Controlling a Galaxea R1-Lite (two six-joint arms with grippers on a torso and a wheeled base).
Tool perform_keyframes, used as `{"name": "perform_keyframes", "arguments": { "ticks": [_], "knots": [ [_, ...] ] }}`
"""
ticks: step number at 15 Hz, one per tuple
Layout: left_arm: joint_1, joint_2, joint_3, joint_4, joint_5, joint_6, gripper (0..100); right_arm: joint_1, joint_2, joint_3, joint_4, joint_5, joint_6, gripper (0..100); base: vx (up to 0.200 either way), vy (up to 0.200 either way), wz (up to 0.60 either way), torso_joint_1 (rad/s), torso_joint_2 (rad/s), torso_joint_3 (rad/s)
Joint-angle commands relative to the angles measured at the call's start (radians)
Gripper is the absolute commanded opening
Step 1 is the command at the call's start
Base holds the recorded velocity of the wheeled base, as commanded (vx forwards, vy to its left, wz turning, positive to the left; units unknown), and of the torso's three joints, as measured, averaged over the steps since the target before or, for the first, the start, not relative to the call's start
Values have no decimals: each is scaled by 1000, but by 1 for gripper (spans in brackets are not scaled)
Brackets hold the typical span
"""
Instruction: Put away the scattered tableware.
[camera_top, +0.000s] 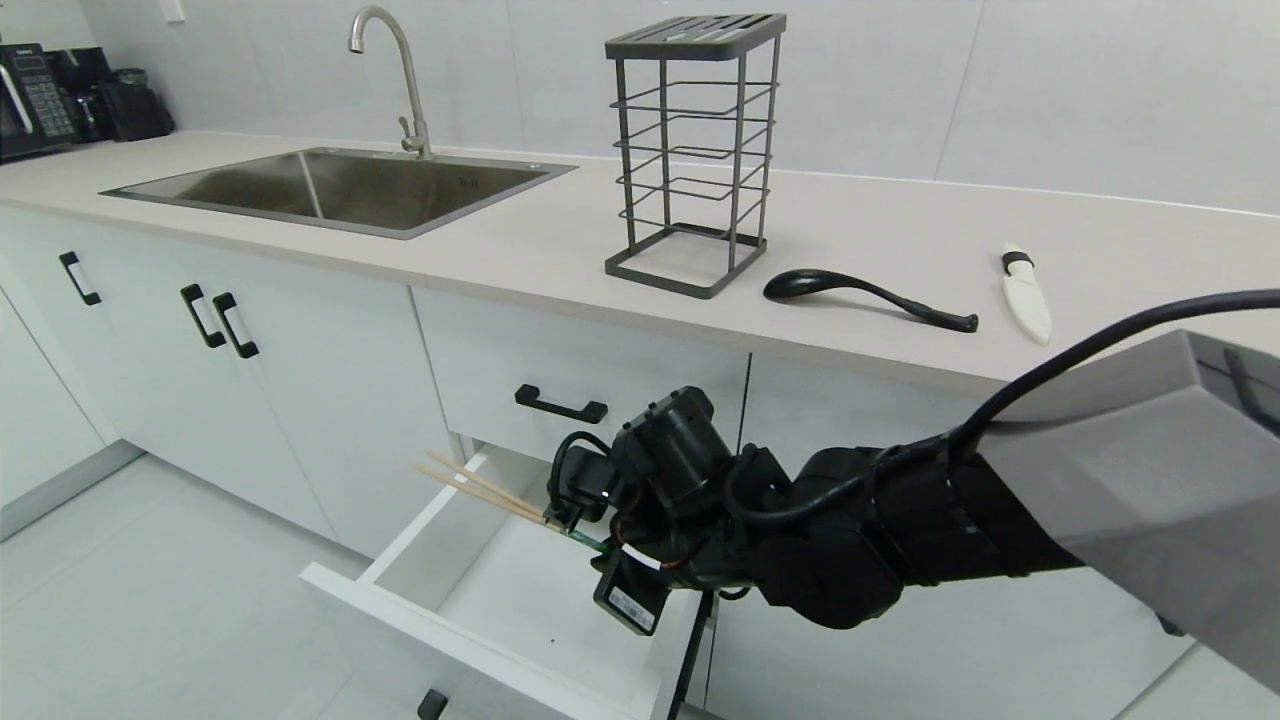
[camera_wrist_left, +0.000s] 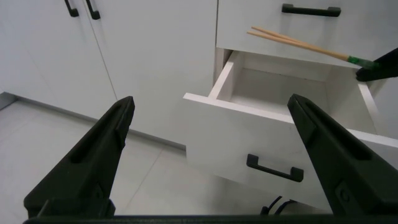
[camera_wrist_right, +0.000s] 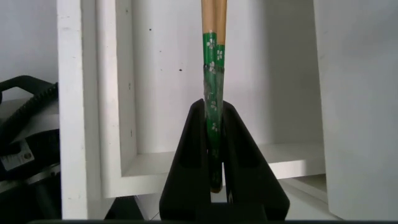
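Wooden chopsticks (camera_top: 478, 489): two, with green ends, poking out over the open white drawer (camera_top: 450, 640).
Right claw (camera_top: 562, 519): squeezed tight on the green ends of the chopsticks.
Left claw (camera_wrist_left: 210, 104): wide open, holding nothing, facing the drawer front.
Black ladle (camera_top: 862, 294): on the counter (camera_top: 520, 240), near the wire rack (camera_top: 694, 150).
White knife (camera_top: 1027, 296): on the counter, near the ladle.

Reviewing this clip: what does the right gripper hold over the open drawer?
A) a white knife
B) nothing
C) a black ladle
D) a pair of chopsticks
D: the right gripper has its fingers shut on the chopsticks above the drawer, while the ladle and knife lie on the counter.
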Motion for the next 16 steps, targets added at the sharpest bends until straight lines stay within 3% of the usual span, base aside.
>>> {"name": "perform_keyframes", "arguments": {
  "ticks": [1, 6, 16],
  "knots": [
    [0, 1, 0, 0, 0, 0, 100, -11, 37, -22, 0, 0, -5, 0, 0, 0, 0, -212, 266, 41],
    [0, 1, 0, 0, 0, 0, 100, -23, 78, -46, 0, -3, -45, 0, 0, 0, 0, -73, 204, 41],
    [0, 1, 0, 0, 0, 0, 100, -32, 172, -137, 13, -64, -6, 0, 0, 0, 0, -1, 6, 9]
  ]
}}
